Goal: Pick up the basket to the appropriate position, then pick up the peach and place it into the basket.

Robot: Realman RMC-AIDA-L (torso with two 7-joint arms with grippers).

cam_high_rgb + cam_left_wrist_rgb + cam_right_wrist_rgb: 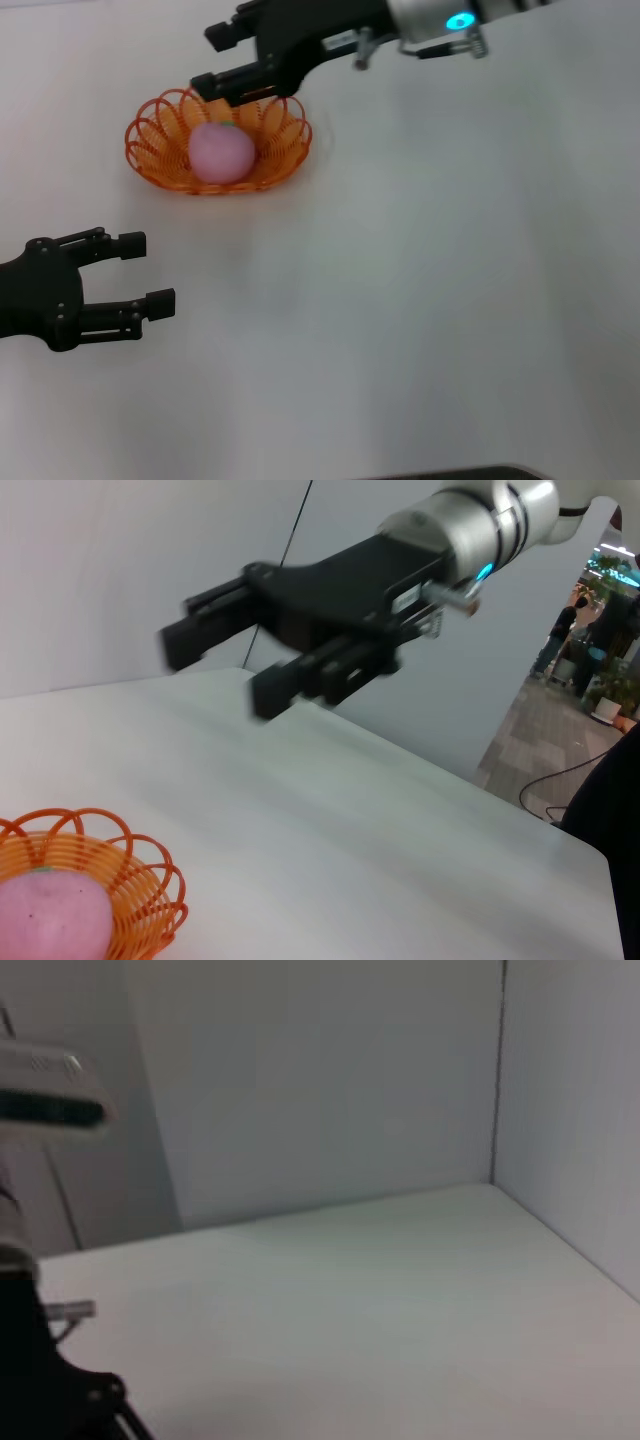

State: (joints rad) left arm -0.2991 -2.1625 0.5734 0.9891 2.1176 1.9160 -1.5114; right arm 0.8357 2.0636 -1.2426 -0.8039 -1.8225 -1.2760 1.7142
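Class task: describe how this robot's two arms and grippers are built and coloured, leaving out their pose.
Both grippers are matte black with two blocky, square-tipped parallel fingers on slim linkages. The right gripper joins a silver-grey cylindrical wrist bearing a glowing cyan light and small metal fittings. Of the left arm, the left gripper, its black palm housing with small screws and part of the grey wrist and arm show.

- Matte black two-finger right gripper showing blocky fingertips, silver wrist cuff glowing cyan LED ring.
- Matte black left gripper showing ribbed, screw-studded fingers.
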